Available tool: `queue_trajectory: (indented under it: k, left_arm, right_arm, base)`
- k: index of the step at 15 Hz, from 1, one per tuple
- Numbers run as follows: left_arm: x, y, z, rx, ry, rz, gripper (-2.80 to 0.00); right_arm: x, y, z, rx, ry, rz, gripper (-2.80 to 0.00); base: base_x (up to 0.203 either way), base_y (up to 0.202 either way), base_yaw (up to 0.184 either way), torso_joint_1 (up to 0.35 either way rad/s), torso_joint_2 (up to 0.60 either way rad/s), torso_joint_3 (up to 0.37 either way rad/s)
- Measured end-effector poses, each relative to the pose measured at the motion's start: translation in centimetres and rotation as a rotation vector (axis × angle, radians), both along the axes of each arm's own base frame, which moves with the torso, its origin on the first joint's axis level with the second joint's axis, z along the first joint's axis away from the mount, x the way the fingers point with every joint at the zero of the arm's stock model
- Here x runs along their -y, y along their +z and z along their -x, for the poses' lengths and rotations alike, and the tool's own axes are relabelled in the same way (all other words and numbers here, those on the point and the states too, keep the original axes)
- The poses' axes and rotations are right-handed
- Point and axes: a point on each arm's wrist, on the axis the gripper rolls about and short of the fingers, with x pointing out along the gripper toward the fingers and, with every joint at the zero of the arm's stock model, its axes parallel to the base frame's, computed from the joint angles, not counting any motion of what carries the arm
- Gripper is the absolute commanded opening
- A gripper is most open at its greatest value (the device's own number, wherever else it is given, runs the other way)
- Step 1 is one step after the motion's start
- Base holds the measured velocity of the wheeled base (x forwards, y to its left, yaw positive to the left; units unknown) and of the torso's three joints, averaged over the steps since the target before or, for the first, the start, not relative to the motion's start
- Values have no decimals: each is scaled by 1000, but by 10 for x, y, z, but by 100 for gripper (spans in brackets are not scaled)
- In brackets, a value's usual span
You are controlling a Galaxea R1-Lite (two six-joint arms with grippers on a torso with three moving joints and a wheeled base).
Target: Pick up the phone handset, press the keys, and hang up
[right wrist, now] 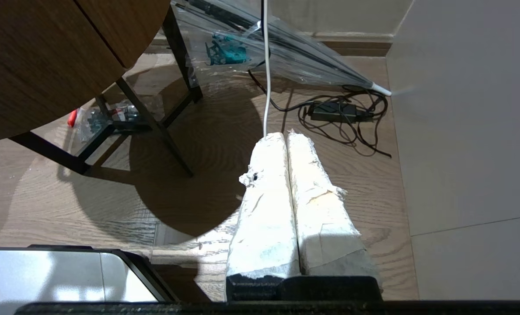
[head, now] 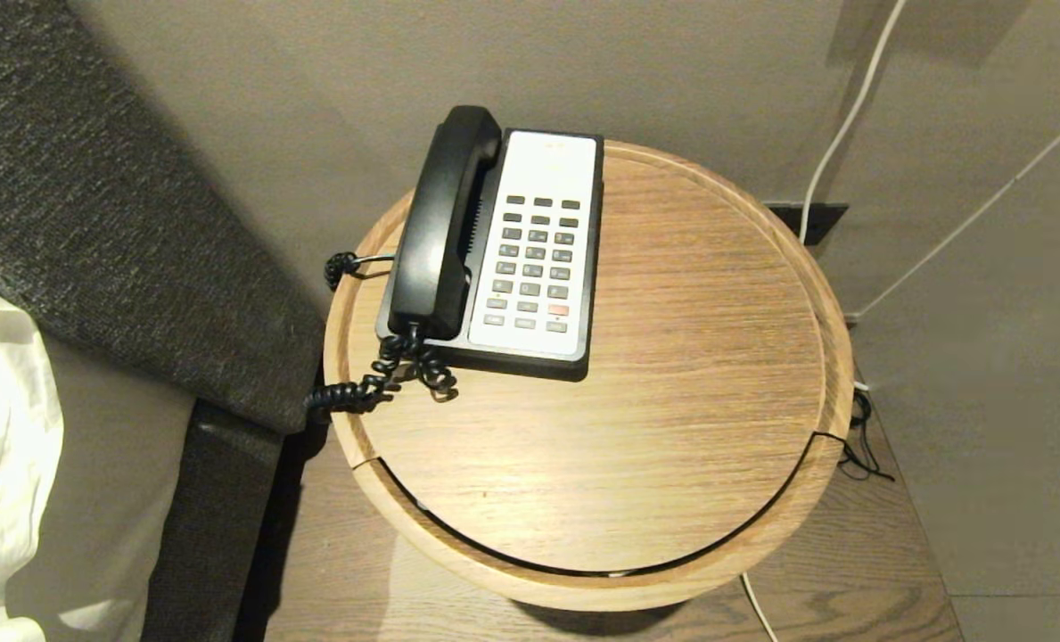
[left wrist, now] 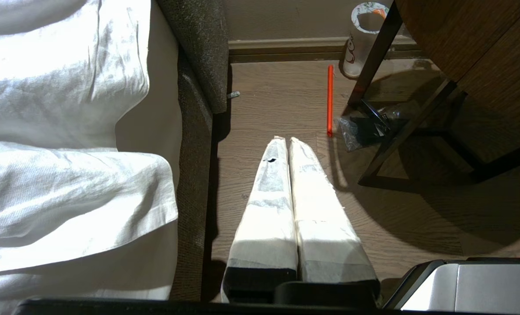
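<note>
Both arms hang parked low beside the round table [head: 717, 428], left gripper [left wrist: 284, 140] and right gripper [right wrist: 286, 135] pressed shut and empty, so the work looks done: the phone handset [head: 445, 223] rests cradled left of the keys [head: 534, 263], hung up.

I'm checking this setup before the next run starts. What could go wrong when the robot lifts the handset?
1. The coiled cord droops over the table's rim, so it could snag or drag the phone base.
2. The phone handset lies close beside the keys; a hand may bump them.
3. Both hands, left hand and right hand, hang low beside the table.
</note>
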Motion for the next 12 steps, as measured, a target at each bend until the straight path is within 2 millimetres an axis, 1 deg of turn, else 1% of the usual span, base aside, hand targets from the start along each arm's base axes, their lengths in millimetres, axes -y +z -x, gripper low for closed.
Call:
queue_trajectory:
  k: [12]
  left_arm:
    - [0,0,0,-2,-1,-1,-280]
  right_arm:
    - [0,0,0,0,0,0,-280]
  base:
    - [0,0,0,0,0,0]
